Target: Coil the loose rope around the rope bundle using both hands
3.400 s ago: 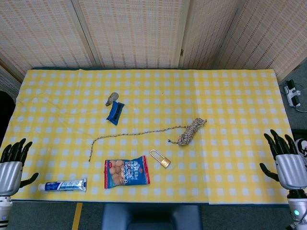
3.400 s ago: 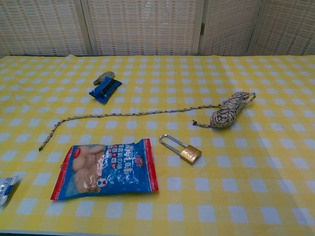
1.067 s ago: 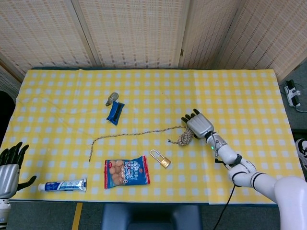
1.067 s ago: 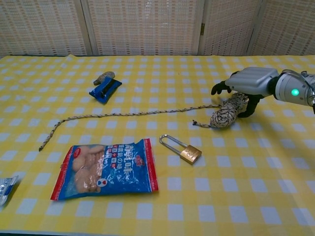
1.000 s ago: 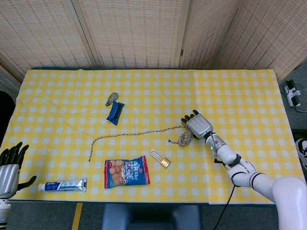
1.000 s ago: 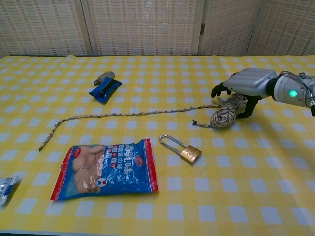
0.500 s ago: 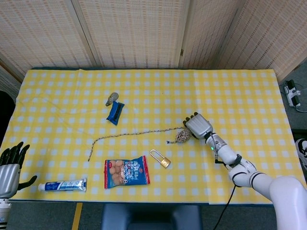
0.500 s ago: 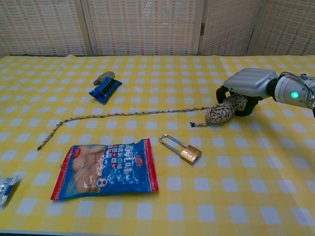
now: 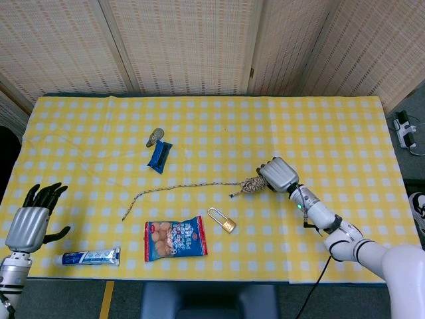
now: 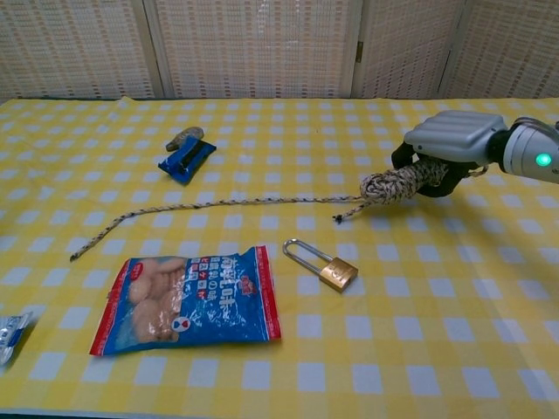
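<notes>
Here the right robot hand (image 10: 441, 140) grips the speckled rope bundle (image 10: 397, 184), its loose rope (image 10: 210, 206) trailing leftward.

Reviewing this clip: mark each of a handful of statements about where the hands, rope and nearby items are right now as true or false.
1. The right hand grips the rope bundle. True.
2. The left hand holds the free end of the loose rope. False: it is at the table's near left edge, fingers apart, holding nothing, and the rope's free end lies on the cloth.
3. The padlock lies between the snack bag and the rope bundle. True.
4. The toothpaste tube lies next to the blue packet. False: it lies at the near left edge, well apart from the packet.
5. The loose rope is already wound around the bundle. False: it trails leftward across the cloth.
</notes>
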`<state>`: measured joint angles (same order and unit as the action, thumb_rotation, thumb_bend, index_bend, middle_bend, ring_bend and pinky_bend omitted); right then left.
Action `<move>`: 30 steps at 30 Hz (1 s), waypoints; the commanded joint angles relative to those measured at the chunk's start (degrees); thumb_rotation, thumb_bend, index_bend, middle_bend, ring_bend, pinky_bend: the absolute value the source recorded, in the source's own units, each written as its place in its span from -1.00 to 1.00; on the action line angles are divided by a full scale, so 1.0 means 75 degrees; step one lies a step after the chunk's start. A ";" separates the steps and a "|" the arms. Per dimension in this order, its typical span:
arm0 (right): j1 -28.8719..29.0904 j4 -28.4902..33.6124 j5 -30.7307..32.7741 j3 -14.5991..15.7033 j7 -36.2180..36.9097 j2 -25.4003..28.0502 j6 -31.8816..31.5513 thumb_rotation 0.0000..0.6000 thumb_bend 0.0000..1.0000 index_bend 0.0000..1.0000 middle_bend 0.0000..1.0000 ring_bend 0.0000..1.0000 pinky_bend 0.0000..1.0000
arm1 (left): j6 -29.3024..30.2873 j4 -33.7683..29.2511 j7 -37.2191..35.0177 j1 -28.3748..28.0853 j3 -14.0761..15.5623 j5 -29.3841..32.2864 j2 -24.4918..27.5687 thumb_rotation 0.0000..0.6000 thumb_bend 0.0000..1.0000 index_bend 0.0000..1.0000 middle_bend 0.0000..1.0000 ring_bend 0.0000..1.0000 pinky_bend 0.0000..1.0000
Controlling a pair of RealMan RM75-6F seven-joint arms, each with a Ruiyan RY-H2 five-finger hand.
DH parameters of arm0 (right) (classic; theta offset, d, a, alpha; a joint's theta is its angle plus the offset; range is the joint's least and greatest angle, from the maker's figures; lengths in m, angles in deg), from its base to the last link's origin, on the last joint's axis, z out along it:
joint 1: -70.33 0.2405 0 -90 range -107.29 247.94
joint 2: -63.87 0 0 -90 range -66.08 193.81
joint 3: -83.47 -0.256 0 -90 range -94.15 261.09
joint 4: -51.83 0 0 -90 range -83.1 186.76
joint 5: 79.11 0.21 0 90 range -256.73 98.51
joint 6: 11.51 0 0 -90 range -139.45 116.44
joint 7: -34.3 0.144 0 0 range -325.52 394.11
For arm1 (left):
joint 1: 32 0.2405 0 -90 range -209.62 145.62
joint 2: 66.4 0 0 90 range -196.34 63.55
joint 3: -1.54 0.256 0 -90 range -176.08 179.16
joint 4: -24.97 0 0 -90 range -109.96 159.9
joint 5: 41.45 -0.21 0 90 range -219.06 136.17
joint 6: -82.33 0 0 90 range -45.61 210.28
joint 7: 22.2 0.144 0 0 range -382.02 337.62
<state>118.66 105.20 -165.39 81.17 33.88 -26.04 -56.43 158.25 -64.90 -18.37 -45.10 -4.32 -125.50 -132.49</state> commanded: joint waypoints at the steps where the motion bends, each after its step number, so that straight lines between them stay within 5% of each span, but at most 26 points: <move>1: -0.0012 0.0143 0.0021 -0.0029 0.0054 0.0087 -0.0042 1.00 0.02 0.28 0.03 0.09 -0.03 | -0.0603 0.0260 -0.0405 -0.0516 -0.0227 0.0086 -0.0197 1.00 -0.55 -0.52 -0.57 -0.52 -0.77; 9: -0.0005 0.0762 0.0266 -0.0190 -0.0104 0.0316 -0.0015 1.00 0.03 0.30 0.04 0.11 0.01 | -0.1962 0.0662 -0.0461 -0.1542 -0.0565 0.0753 -0.0866 1.00 -0.54 -0.26 -0.23 -0.15 -0.17; 17: -0.0042 0.1246 0.0566 -0.0322 -0.0527 0.0511 -0.0006 1.00 0.04 0.30 0.04 0.10 0.01 | -0.2382 0.0898 0.0041 -0.2081 -0.0826 0.1596 -0.1701 1.00 -0.55 -0.21 0.11 0.15 0.34; 30: -0.0063 0.1399 0.0705 -0.0312 -0.0705 0.0530 0.0049 1.00 0.05 0.30 0.05 0.15 0.05 | -0.2213 0.1454 0.1691 -0.2336 -0.0584 0.2135 -0.2608 1.00 -0.63 -0.39 0.38 0.39 0.55</move>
<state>118.19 115.71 -160.10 78.82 28.59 -22.05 -56.08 142.11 -54.51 -7.10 -62.24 -9.13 -110.48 -151.22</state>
